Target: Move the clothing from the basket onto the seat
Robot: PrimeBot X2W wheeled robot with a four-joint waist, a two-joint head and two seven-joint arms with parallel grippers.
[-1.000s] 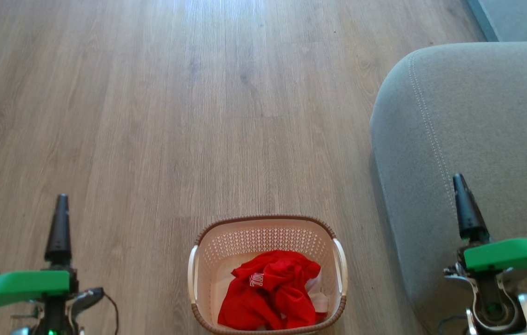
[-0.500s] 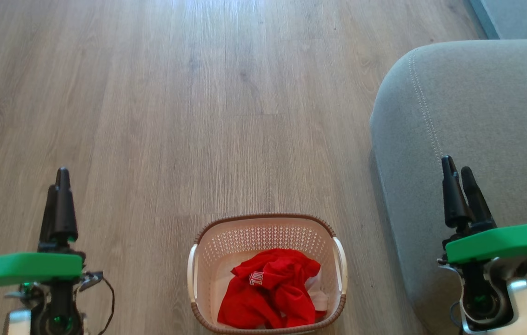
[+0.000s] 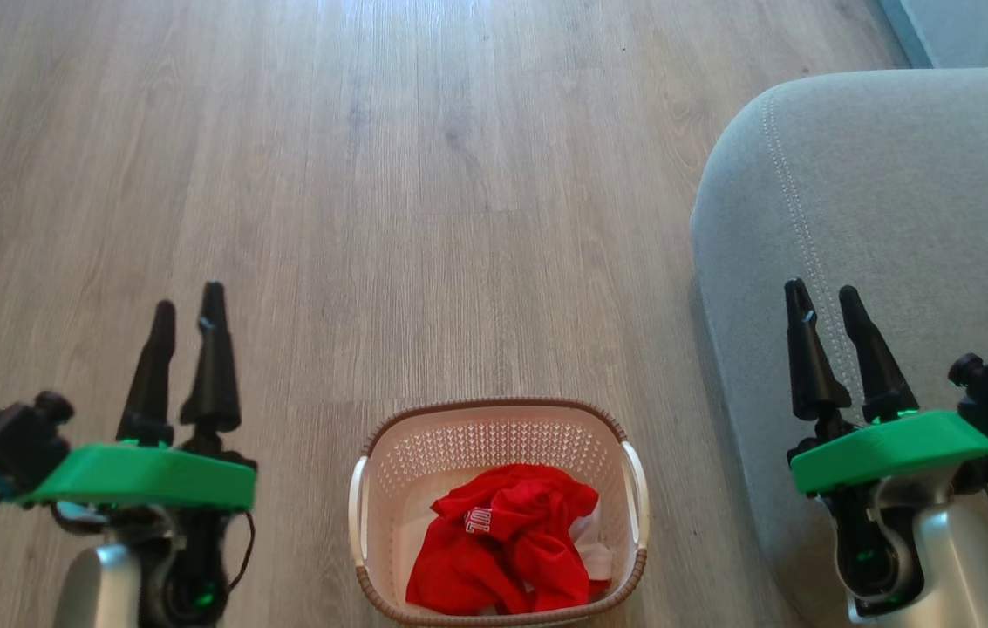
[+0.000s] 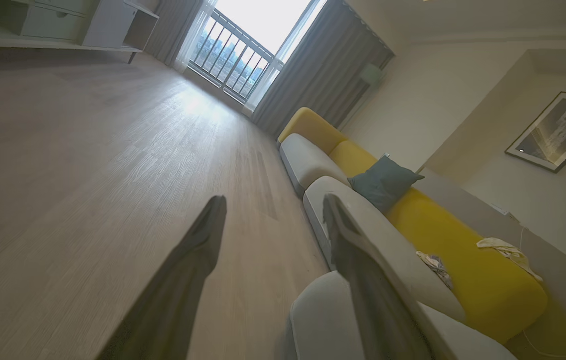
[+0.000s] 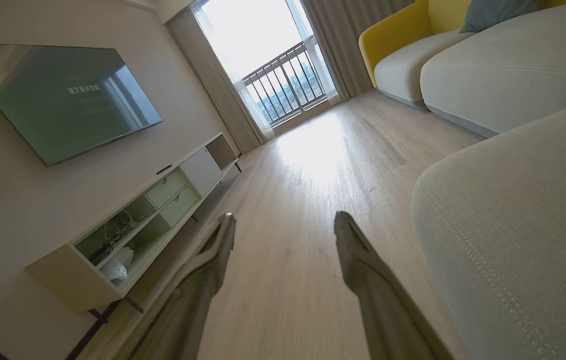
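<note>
So, nothing is moved yet: the clothing lies bunched in the basket, none of it on the seat right of the basket. My left gripper hangs left of the basket and my right gripper right of it, over the seat's edge. Both have fingers apart and are empty. Whole job left. Basket's near rim is cut off. White fabric peeks from under the red, so I can't count garments.
</note>
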